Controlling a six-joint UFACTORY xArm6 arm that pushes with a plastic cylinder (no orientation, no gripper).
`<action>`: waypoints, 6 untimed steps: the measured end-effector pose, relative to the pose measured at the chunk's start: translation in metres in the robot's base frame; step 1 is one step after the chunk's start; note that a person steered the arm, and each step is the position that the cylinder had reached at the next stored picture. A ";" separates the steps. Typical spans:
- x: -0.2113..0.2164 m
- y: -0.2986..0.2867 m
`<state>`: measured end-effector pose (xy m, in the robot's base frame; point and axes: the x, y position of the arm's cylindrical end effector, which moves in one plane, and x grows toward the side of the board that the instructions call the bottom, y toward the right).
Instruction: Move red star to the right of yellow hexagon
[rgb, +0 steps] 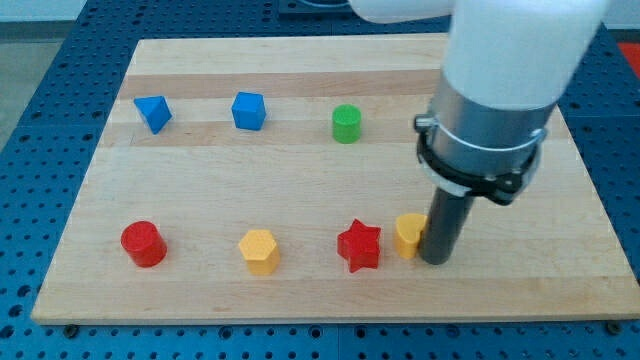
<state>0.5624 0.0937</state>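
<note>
Rod only, no jaws to open or close: my tip (436, 260) rests on the board (300, 290), touching a yellow block (409, 234). Red star (359, 246) sits just left of that block, yellow hexagon (258, 250) farther left.

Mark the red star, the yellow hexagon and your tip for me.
red star (359, 246), camera view, top face centre.
yellow hexagon (258, 248), camera view, top face.
my tip (436, 260), camera view, rod's very end.

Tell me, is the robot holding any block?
No, nothing is held. My tip only pushes; it sits against the right side of a yellow block, beside the red star.
</note>
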 end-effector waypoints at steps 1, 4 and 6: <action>0.000 -0.020; 0.002 -0.067; 0.003 -0.075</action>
<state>0.5653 0.0185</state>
